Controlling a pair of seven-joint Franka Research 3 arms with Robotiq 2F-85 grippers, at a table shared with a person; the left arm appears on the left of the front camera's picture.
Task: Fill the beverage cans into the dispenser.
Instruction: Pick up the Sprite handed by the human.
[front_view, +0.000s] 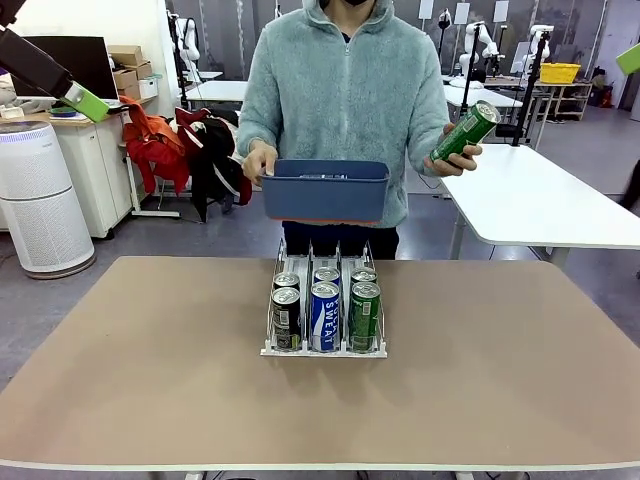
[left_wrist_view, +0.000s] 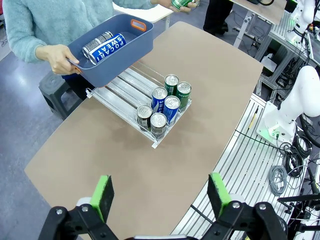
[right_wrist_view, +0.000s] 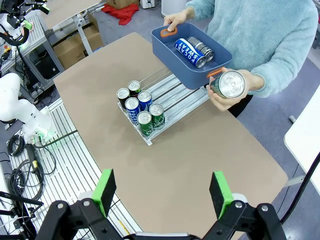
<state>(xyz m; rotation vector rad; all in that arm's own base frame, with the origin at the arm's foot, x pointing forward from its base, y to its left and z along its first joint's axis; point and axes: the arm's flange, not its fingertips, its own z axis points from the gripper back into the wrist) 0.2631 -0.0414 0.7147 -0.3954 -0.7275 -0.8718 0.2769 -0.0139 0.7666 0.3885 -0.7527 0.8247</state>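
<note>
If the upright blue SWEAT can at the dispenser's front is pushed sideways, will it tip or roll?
The blue can looks like rigid metal, unlikely to dent. Tall and slim, it could tip if free, then roll. Here dividers of the dispenser flank it, so it probably will not fall.

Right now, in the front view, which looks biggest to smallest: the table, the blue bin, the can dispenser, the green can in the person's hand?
1. Table.
2. Dispenser and blue bin: about equally wide; the dispenser is nearer the camera, so I leave them unranked.
3. Green can.
</note>
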